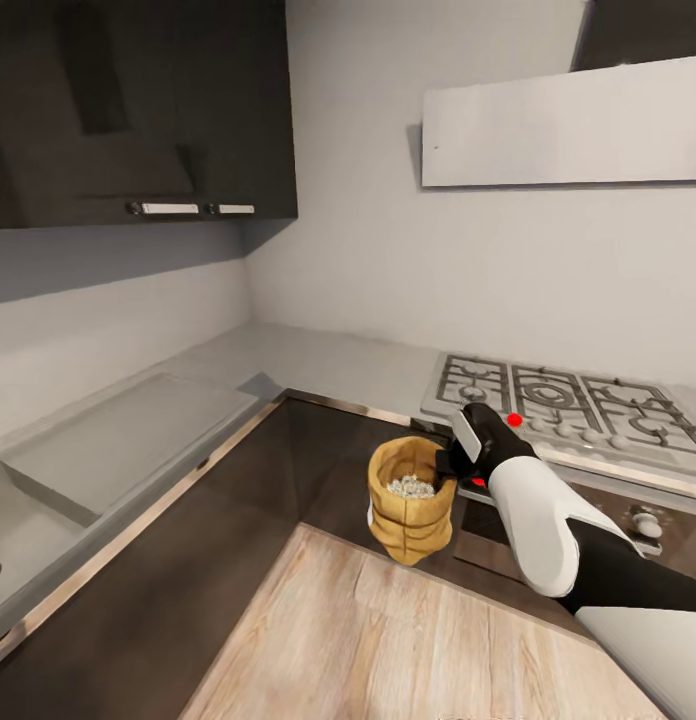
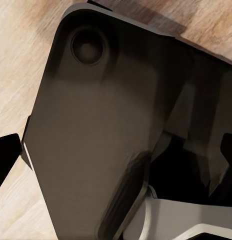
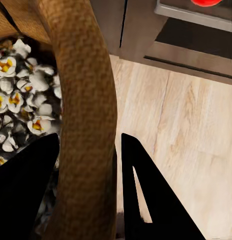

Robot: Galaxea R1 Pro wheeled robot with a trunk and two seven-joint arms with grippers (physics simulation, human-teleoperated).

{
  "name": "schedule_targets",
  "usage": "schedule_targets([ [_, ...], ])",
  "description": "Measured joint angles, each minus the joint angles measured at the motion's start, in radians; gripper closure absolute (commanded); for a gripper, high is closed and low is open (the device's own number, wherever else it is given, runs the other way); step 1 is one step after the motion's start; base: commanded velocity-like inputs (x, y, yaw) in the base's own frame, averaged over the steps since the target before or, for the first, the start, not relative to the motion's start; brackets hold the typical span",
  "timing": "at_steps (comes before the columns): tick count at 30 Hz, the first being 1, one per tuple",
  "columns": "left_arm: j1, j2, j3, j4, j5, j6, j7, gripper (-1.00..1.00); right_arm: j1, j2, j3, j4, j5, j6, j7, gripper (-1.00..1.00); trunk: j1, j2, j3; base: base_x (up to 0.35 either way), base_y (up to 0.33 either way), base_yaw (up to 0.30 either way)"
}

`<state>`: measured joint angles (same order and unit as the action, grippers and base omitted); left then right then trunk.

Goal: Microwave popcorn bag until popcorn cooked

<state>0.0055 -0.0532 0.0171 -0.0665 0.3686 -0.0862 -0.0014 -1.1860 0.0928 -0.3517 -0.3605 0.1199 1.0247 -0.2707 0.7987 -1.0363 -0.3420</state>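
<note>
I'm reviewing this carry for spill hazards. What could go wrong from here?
The right end effector pinches only the rolled rim of the popcorn bag, which hangs in the air over the wooden floor. A slip would likely drop it. The bag is open-topped, so tilting could scatter the popcorn. It also hangs close to the dark cabinet fronts, risking a bump.

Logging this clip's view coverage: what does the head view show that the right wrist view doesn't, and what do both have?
Head view alone: the grey countertop running round the corner, the gas hob, the dark wall cabinets, and the whole popcorn bag hanging off the counter, above the wooden floor. Right wrist view alone: single popped kernels with yellow centres, and the right gripper with one finger inside the rolled rim and one outside. Both share the bag, the popcorn and the floor.
</note>
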Motion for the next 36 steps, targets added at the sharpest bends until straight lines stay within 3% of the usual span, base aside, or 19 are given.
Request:
schedule_targets([
  [7, 0.0, 0.001, 0.0, 0.0, 0.0, 0.0, 0.0, -1.0, 0.004, -0.02, 0.0, 0.0, -0.003, 0.014, 0.01, 1.0, 0.0, 0.0, 0.0, 0.0, 0.0, -0.264],
  [11, 0.0, 0.001, 0.0, 0.0, 0.0, 0.0, 0.0, -1.0, 0.008, -0.053, 0.0, 0.0, 0.0, 0.015, 0.007, 1.0, 0.0, 0.0, 0.0, 0.0, 0.0, -0.283],
  [16, 0.0, 0.0, 0.0, -0.001, 0.0, 0.0, 0.0, -1.0, 0.01, -0.07, 0.0, -0.001, -0.002, 0.017, 0.007, 1.0, 0.0, 0.0, 0.0, 0.0, 0.0, -0.283],
  [26, 0.0, 0.001, 0.0, -0.001, 0.0, 0.001, -0.001, -1.0, 0.01, -0.167, 0.0, 0.001, -0.008, 0.02, 0.009, 1.0, 0.0, 0.0, 0.006, 0.0, 0.0, -0.283],
  [36, 0.0, 0.001, 0.0, -0.001, 0.0, 0.001, -0.001, -1.0, 0.011, -0.188, 0.0, -0.001, -0.007, 0.02, 0.01, 1.0, 0.0, 0.0, 0.013, 0.0, 0.0, -0.283],
])
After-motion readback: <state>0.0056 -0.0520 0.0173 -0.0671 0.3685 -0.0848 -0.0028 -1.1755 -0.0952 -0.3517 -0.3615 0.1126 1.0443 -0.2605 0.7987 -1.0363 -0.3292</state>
